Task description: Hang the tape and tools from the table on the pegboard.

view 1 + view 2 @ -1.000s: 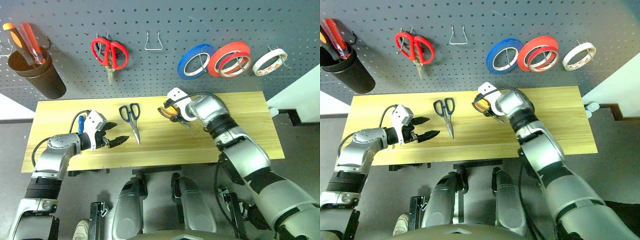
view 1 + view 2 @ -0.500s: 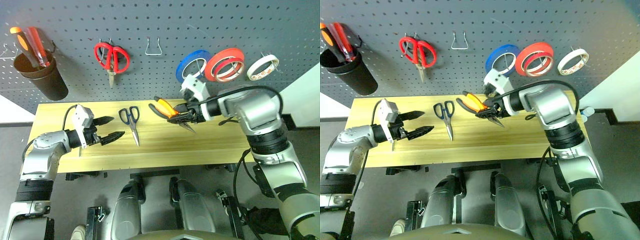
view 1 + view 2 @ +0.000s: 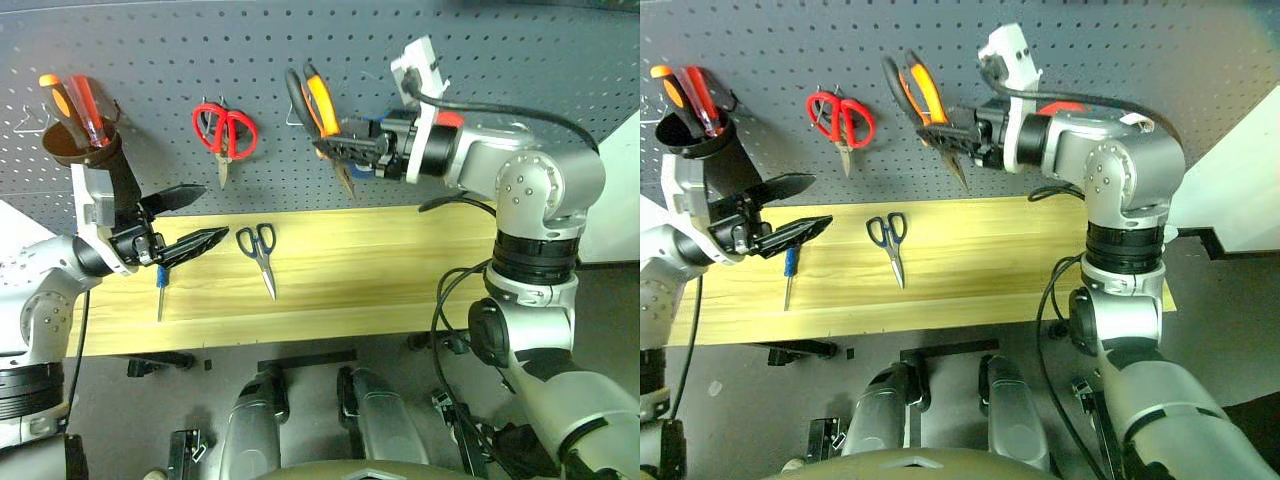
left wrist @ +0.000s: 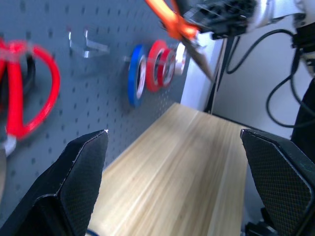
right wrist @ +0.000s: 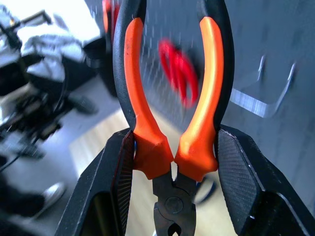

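Since a second ago we have lifted both arms off the table (image 3: 400,280): our right gripper (image 3: 345,150) has carried the pliers (image 3: 318,105) from the tabletop up to the pegboard (image 3: 520,50), and our left gripper (image 3: 190,220) has risen too, uncovering the blue-handled screwdriver (image 3: 160,285) that lies flat on the wood near the table's left end. Our right fingers (image 5: 241,187) are pinched on the pliers at the base of the orange-and-black handles, one finger on each outer side, with the handles pointing up and the tip down — the tool hangs in front of the board, close to the bare wire hook (image 5: 266,98). Whether the handles touch that hook we cannot tell. Our left fingers (image 4: 78,182) are spread wide with nothing between them, held above the table's left end, beside the brown cup (image 3: 90,160) of screwdrivers. The dark-blue-handled scissors (image 3: 260,255) rest on the table, blades toward us, to the right of the screwdriver. On the board the red-handled scissors (image 3: 225,130) hang left of the pliers, and in the left wrist view the blue roll (image 4: 135,73), the red-orange roll (image 4: 157,64) and the cream tape (image 4: 179,56) hang in a row.
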